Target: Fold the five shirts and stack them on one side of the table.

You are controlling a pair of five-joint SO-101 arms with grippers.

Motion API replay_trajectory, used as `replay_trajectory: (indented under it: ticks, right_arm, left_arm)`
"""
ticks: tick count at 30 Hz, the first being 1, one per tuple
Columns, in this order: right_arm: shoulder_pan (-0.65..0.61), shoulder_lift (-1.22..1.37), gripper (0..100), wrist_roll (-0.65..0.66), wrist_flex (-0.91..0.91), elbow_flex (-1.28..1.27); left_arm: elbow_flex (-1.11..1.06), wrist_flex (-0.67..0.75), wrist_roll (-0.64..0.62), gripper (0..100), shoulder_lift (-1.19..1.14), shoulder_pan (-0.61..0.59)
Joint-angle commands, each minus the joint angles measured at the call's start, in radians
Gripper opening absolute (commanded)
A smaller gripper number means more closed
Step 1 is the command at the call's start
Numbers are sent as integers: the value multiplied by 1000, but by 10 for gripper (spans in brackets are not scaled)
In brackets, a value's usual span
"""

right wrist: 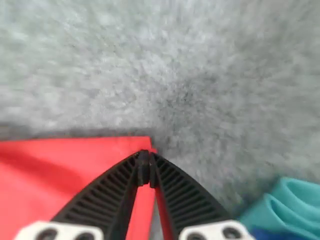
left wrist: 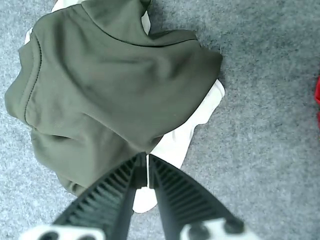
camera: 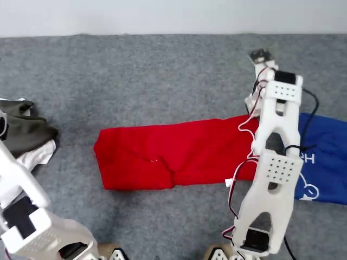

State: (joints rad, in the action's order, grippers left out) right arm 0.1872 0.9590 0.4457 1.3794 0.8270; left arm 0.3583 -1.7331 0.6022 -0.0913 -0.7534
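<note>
**Right gripper (right wrist: 145, 165) clenched at one corner of the red cotton shirt (camera: 173, 154), apparently pinching it.**
The red cotton shirt lies as a long flat band across the middle of the grey felt tabletop (camera: 162, 76), its right end just beside the blue printed shirt (camera: 325, 157). To fold well, I would lift that corner only high enough to clear the cloth, carry it straight along the band toward the far end, and lay edge on edge so that no crease bunches. The left gripper (left wrist: 146, 165), jaws closed, hangs over the olive-green shirt (left wrist: 115, 85) heaped on a white shirt (left wrist: 175, 145) at the table's left side, a likely place for the stack.
</note>
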Motion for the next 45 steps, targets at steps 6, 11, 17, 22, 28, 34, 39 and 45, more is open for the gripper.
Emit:
replay_trajectory:
  ticks: [6,11,17,22,28,34,39,45]
  right_arm:
    - [114,18,11,-12,56,166]
    - [93,-18,11,-14,196,338]
    - [19,-39,14,-34,423,466]
    - [-1,-142,39,-106,420,259]
    - [-61,-335,154,-164,418,-112]
    - [-113,-449,284,-161,389,-301]
    - [-108,-432,284,-161,297,-382]
    - [-114,-367,252,-166,176,-519]
  left_arm:
    - [12,-20,-6,15,58,11]
    - [12,-20,-6,15,58,11]
    - [12,-21,-6,15,58,9]
    - [12,-21,-6,15,58,9]
    - [12,-21,-6,15,58,9]
    - [12,-20,-6,15,58,9]
    - [12,-20,-6,15,58,11]
    - [12,-20,-6,15,58,11]
